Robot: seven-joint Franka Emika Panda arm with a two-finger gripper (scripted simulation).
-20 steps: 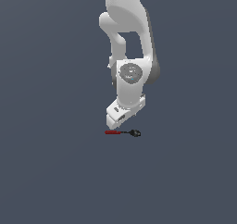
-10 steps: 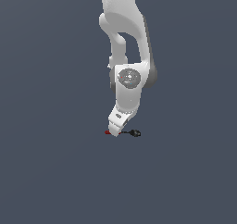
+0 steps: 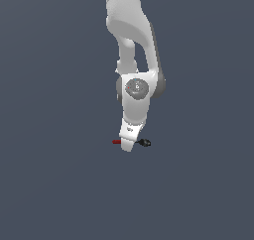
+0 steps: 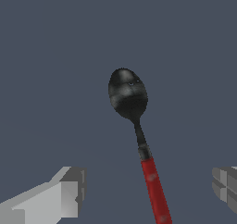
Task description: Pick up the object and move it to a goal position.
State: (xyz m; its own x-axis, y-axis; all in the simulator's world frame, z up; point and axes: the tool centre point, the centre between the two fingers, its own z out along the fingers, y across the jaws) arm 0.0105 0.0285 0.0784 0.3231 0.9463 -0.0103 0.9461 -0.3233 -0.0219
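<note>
- While the gripper (image 4: pixel 149 193) hangs low over the floor, its fingers (image 4: pixel 67 190) stand wide apart with the spoon (image 4: pixel 139 140) lying between them, touched by neither.
- Judged from this, the step in hand is the approach before the grasp.
- Next, a short descent seems needed, then closing on the red handle (image 4: pixel 155 190).

A plain grey-blue surface (image 3: pixel 59 174) bears one spoon (image 4: pixel 134 126) (red-handled, black-bowled).
</note>
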